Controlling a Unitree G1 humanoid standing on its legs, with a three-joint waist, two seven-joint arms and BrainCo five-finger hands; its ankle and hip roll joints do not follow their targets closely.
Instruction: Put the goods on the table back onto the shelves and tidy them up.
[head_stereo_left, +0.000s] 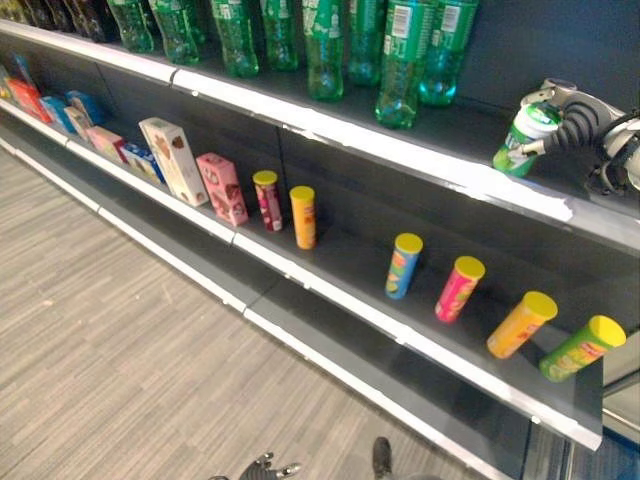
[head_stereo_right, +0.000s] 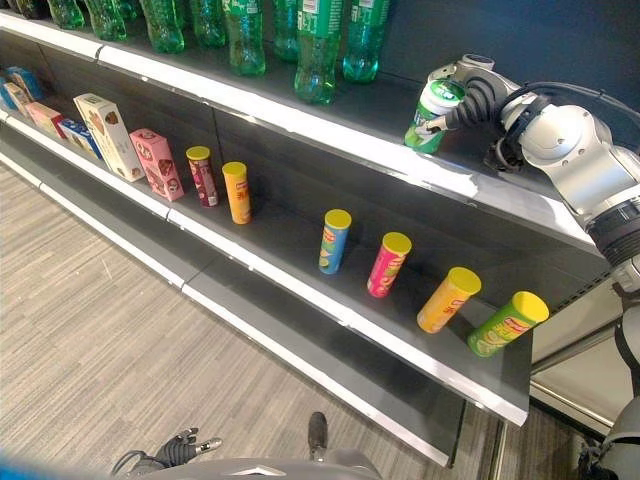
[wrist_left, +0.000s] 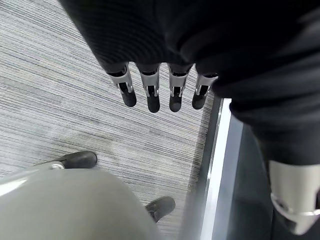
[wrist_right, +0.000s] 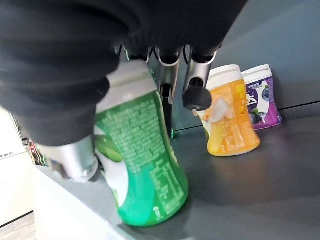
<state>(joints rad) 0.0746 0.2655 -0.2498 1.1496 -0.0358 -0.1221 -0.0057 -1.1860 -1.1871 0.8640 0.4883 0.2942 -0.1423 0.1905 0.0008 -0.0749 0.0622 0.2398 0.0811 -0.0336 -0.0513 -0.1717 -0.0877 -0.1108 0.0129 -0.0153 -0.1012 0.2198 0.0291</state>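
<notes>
Holding: right hand (head_stereo_right: 470, 95) curled round green jar (wrist_right: 142, 160), base touching top shelf (head_stereo_right: 400, 150)
Feel: probably light, slick plastic; grip mid-body
Left hand (wrist_left: 160, 92): fingers straight, empty

A green-and-white jar (wrist_right: 142, 165) in the right robot hand (wrist_right: 165, 75); beyond it an orange jar (wrist_right: 230, 115) and a purple jar (wrist_right: 262, 95) on the dark grey shelf (wrist_right: 250, 200)

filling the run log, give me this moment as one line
right hand: shut on green jar, base on upper shelf | left hand: open, hanging above floor | orange jar, purple jar: further along that shelf
</notes>
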